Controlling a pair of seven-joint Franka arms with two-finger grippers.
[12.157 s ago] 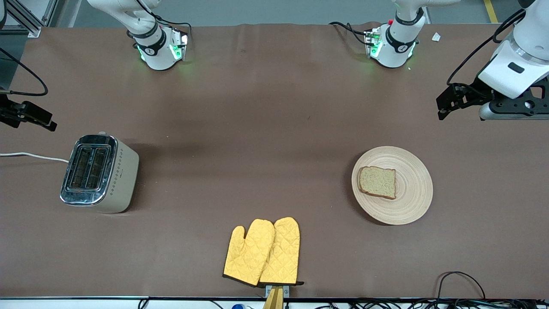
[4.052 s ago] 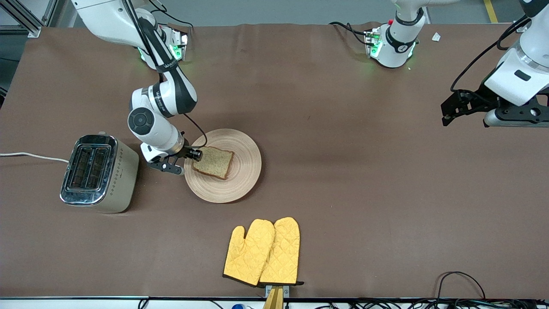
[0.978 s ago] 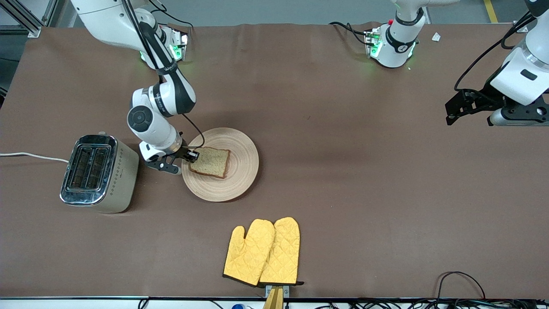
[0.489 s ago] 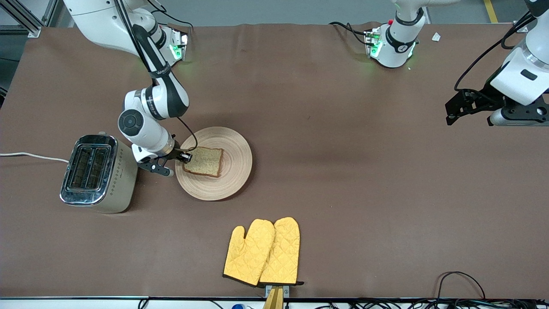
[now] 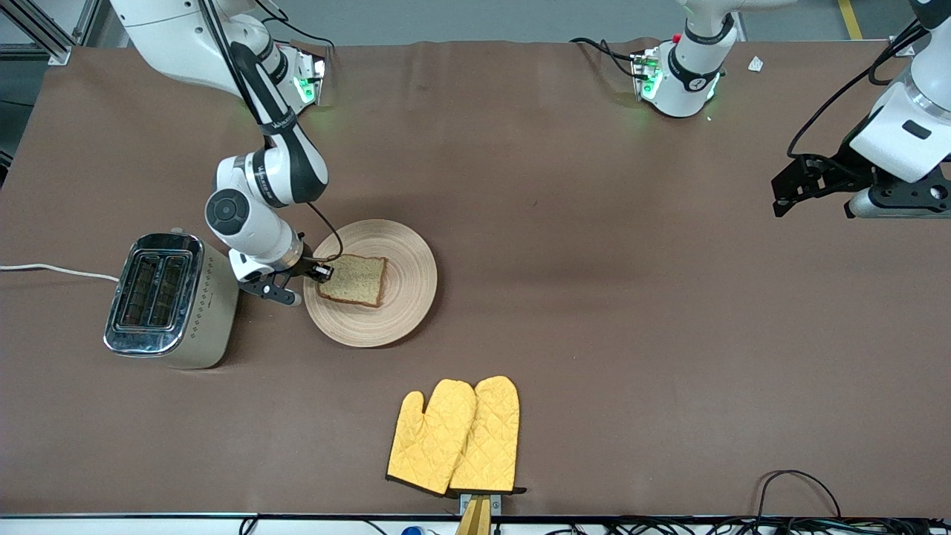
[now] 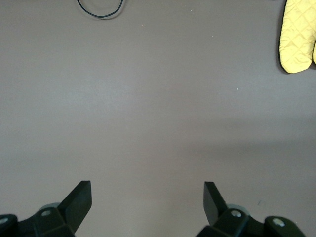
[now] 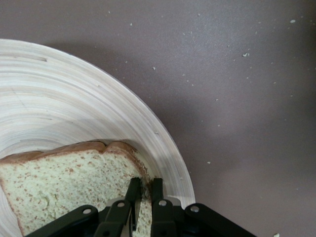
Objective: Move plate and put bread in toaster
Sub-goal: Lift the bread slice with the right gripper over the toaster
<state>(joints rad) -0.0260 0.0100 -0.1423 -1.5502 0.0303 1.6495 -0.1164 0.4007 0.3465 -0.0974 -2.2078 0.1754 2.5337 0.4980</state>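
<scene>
Front view, lower centre of frame: yellow oven mitts (image 5: 453, 437) lie at the table (image 5: 594, 297) edge nearest the camera, well apart from everything else. A white cord (image 5: 52, 270) runs off the frame's left edge from the toaster (image 5: 172, 299), which sits at mid-left.

Plate (image 5: 370, 283) lies just beside the toaster, toward frame centre, a narrow strip of bare table between them. Bread (image 5: 353, 280) lies flat on the plate, on the side facing the toaster.

Right gripper (image 5: 321, 272) fills that strip; its fingers are pinched narrowly on the bread's crust edge over the plate rim, as the right wrist view confirms (image 7: 143, 190).

Left gripper (image 5: 779, 195) waits at the frame's right edge, fingers (image 6: 79, 200) spread wide over bare table.
</scene>
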